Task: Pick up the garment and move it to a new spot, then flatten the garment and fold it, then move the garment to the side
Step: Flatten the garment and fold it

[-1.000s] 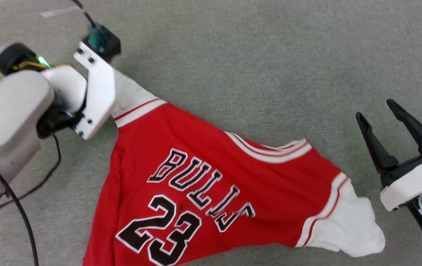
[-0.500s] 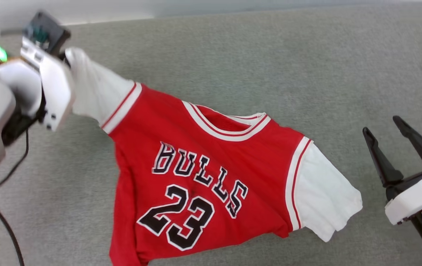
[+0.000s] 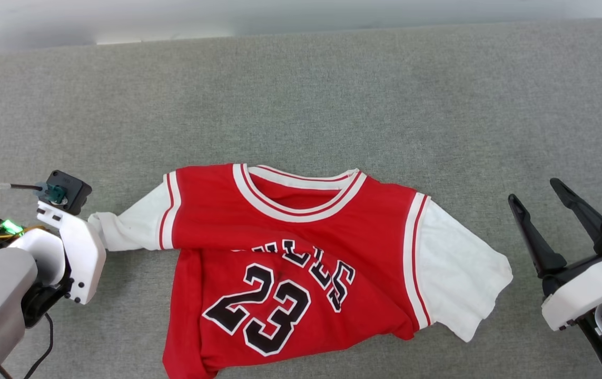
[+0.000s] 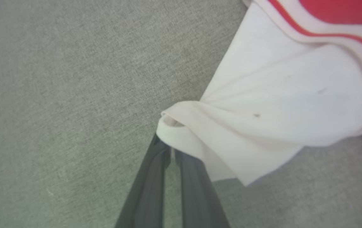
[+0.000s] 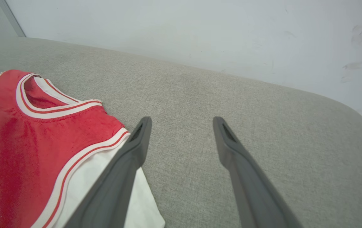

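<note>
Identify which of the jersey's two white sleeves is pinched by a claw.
The sleeve on the robot's left: the left claw is shut on its cuff. The other sleeve lies free.

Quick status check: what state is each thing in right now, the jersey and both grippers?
garment: lying print-up on the grey surface, not flat; a fold across the chest covers the top of the BULLS print.
left gripper: shut on the garment at its white sleeve cuff.
right gripper: open, holding nothing, off to the garment's side.
</note>
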